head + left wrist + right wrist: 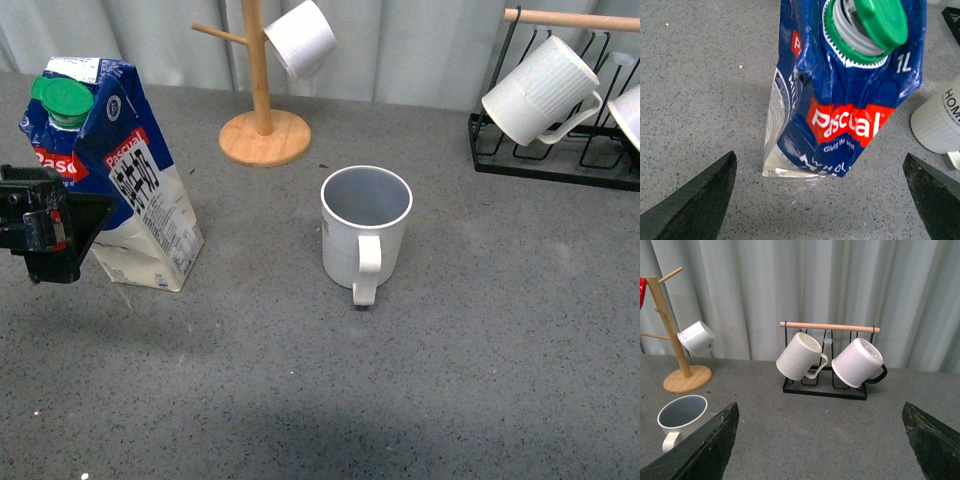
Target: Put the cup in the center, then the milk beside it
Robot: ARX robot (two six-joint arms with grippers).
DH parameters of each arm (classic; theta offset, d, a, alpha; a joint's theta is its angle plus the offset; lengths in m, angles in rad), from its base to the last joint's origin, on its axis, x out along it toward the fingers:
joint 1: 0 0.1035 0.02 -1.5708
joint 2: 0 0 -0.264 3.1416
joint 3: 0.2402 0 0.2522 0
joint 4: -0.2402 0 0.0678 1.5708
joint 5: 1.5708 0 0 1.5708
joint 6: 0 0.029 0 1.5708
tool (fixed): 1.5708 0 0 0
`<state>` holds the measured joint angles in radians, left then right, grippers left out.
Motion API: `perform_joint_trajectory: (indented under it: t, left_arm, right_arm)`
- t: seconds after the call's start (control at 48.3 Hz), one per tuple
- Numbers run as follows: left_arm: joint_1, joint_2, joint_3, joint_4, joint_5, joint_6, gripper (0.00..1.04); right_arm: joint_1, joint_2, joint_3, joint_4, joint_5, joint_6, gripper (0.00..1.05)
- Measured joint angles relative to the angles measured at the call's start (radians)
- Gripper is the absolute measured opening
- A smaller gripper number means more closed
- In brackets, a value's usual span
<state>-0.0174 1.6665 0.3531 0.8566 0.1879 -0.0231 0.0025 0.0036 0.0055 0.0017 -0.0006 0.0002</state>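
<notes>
The cup (365,232) stands upright in the middle of the table, grey-blue inside, with its handle toward me. It also shows in the right wrist view, cup (681,415), and its edge in the left wrist view, cup (940,125). The milk (125,185), a blue-and-white carton with a green cap, stands to the cup's left and looks to lean left. My left gripper (70,232) is open at the carton's near left side. In its wrist view the milk (850,95) lies just beyond the open left gripper (819,157). My right gripper (820,407) is open over bare table.
A wooden mug tree (262,120) with a white mug (300,38) stands behind the cup. At the back right a black wire rack (560,160) holds a ribbed white mug (540,92) and another mug (857,362). A curtain closes the back.
</notes>
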Motion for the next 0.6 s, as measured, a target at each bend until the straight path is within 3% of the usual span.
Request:
perform_joint_trajectory:
  t: [0.373,0.477,0.601]
  left_arm:
    - [-0.001,0.073,0.099,-0.013,-0.004,-0.047,0.97]
    - [-0.001,0.082,0.112,-0.013,-0.006,-0.053,0.82]
    - [-0.005,0.087,0.117,-0.013,-0.003,-0.061,0.55]
  right_arm:
    - [0.000,0.000,0.000,0.000,0.000,0.000,0.95]
    - [0.000,0.000,0.000,0.000,0.000,0.000,0.95]
    - [0.000,0.000,0.000,0.000,0.000,0.000,0.95]
